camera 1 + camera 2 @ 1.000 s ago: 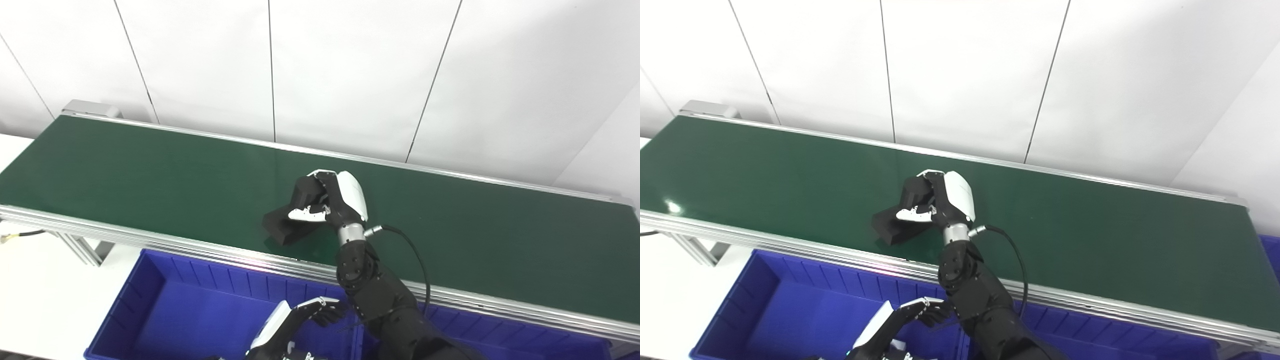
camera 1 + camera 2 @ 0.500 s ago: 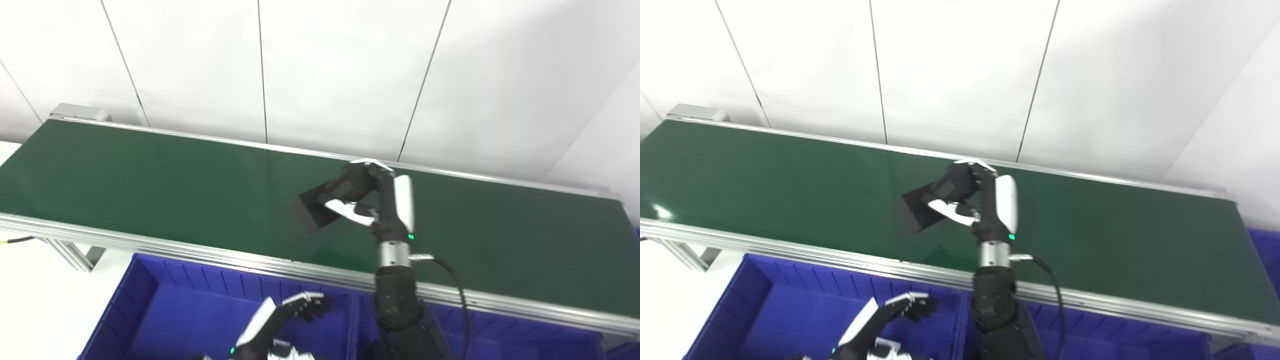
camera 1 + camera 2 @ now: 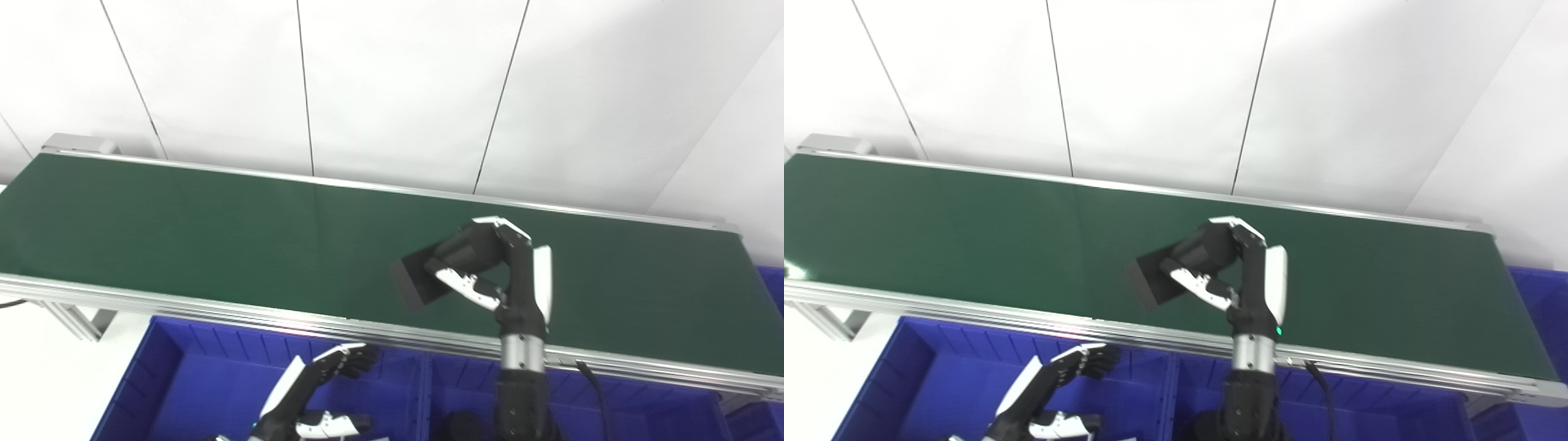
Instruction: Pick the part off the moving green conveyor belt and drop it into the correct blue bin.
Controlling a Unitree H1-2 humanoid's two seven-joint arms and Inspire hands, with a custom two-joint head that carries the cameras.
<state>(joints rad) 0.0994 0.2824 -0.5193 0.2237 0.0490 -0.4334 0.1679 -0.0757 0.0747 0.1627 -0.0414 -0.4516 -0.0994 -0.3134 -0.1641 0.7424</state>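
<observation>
A black block-shaped part (image 3: 422, 278) is held above the green conveyor belt (image 3: 184, 233), lifted clear and tilted. My right hand (image 3: 496, 269) is shut on its right end, thumb in front and fingers over the top. My left hand (image 3: 312, 392) hovers low over the left blue bin (image 3: 184, 392), fingers apart and holding nothing. A second blue bin (image 3: 612, 410) sits to the right, behind my right forearm.
The belt's aluminium front rail (image 3: 245, 312) runs between the belt and the bins. A white panelled wall (image 3: 392, 86) stands behind the belt. Another blue bin corner (image 3: 1537, 294) shows past the belt's right end.
My right hand has lifted the black part off the belt and carried it rightwards. The camera has also swung to the right. The left hand stays over the left bin.
</observation>
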